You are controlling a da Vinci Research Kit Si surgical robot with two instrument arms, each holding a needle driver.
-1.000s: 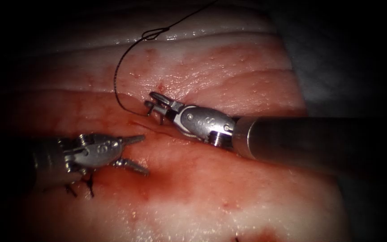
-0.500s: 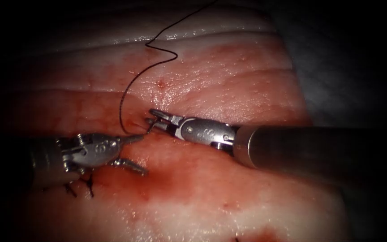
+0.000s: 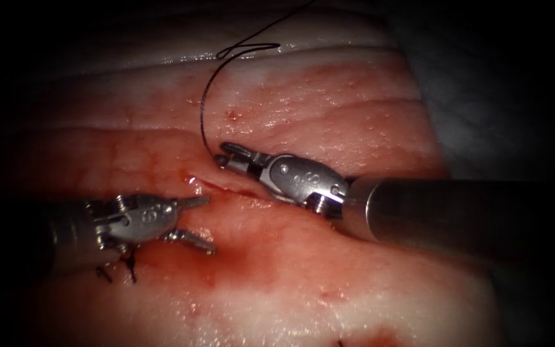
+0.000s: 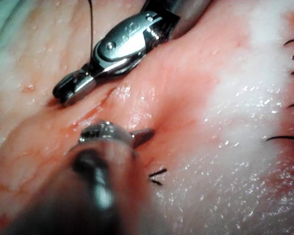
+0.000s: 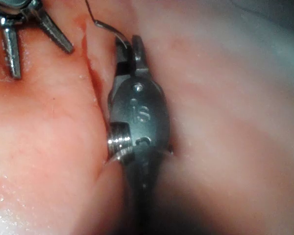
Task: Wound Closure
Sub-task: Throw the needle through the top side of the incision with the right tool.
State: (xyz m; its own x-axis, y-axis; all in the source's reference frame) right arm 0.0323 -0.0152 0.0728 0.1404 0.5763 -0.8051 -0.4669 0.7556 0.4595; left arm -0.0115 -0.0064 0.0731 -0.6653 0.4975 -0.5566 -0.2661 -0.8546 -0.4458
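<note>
Over the cut (image 3: 226, 187) in the tissue (image 3: 329, 109), the right tool (image 3: 226, 156) has its fingers clamped on the needle (image 5: 113, 30) near its thread (image 3: 202, 115) end; the left tool (image 3: 195, 222), fingers spread wide, holds nothing.

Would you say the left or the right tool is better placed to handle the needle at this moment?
Probably the right. The right tool has its jaws shut on the needle near the swaged end, above the cut, with the thread trailing from it. The left tool is open, holds nothing and sits left of it.
</note>
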